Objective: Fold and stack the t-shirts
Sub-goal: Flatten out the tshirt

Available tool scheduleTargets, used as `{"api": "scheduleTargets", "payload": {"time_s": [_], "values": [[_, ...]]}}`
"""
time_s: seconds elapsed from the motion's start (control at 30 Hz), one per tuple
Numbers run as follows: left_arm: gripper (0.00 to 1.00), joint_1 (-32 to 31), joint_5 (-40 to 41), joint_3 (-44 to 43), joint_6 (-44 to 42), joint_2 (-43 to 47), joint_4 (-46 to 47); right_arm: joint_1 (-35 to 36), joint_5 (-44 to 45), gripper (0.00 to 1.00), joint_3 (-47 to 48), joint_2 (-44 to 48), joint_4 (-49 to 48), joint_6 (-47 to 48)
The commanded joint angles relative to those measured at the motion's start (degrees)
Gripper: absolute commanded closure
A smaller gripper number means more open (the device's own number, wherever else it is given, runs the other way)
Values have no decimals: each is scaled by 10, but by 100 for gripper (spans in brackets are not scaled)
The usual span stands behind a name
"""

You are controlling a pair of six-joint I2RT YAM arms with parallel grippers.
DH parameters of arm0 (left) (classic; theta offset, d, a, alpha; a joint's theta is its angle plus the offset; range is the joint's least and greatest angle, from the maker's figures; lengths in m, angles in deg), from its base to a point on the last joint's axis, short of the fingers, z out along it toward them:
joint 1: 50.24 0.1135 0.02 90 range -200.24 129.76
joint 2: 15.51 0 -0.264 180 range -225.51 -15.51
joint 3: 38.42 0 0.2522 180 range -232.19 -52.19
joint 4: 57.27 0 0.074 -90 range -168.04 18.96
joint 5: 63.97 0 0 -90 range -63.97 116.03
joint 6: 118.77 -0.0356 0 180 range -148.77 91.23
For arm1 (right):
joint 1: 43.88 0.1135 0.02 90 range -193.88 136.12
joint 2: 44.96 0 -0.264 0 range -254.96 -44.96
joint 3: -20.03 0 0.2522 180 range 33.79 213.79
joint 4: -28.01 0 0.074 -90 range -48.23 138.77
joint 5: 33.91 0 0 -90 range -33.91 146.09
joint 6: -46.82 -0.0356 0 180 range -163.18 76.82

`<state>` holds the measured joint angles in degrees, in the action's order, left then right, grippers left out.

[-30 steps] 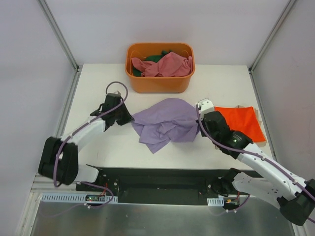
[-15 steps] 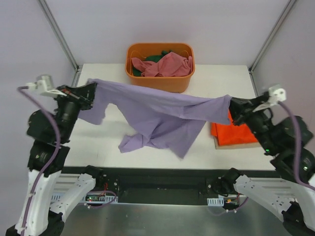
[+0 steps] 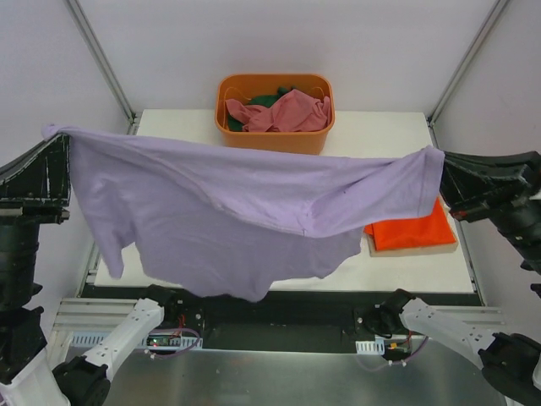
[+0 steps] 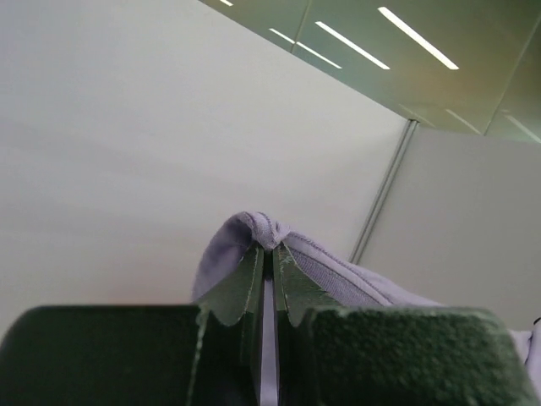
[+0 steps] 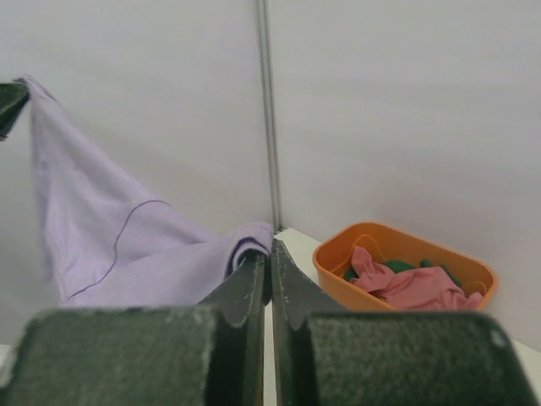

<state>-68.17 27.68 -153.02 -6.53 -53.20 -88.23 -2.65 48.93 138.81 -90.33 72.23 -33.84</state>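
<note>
The lavender t-shirt (image 3: 228, 199) hangs spread in the air above the table (image 3: 380, 135), stretched between the two arms. The left gripper (image 4: 268, 251) is clamped shut on one corner at the far left, with a fold of purple cloth bulging over the pinched fingertips. The right gripper (image 5: 270, 252) is likewise closed tight on the opposite corner at the right. The cloth sags in the middle, its lower edge drooping past the table's near edge (one sleeve dangles at the lower left). Below its right end, the orange-red t-shirt (image 3: 414, 230) lies folded flat on the table near the right side. At the back stands an orange tub (image 3: 275, 144) holding the crumpled dusty pink t-shirt (image 3: 287, 110), with the dark green t-shirt (image 3: 269, 99) showing behind it.
</note>
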Motion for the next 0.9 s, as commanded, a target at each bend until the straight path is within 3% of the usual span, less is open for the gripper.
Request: {"api": "scheduleTargets", "payload": {"time_s": [0.0, 0.17, 0.33, 0.5, 0.67, 0.77, 0.87], "values": [[100, 4, 65, -1, -49, -83, -5, -2, 107, 99, 9, -63, -3, 54], [100, 4, 183, -15, -90, -205, -5, -4, 183, 99, 32, -158, -16, 95], [100, 6, 156, -151, -117, -351, -34, -38, 216, 99, 142, -248, -16, 123], [100, 8, 119, -284, -113, -409, -68, -41, 149, 99, 249, -280, -7, 118], [100, 8, 128, -231, -120, -347, -67, -42, 89, 99, 195, -214, 14, 82], [100, 9, 113, -162, -111, -304, -66, -41, -18, 99, 144, -176, 10, 47], [100, 11, 156, -64, -119, -260, -57, -41, -102, 99, 87, -163, 29, 11]]}}
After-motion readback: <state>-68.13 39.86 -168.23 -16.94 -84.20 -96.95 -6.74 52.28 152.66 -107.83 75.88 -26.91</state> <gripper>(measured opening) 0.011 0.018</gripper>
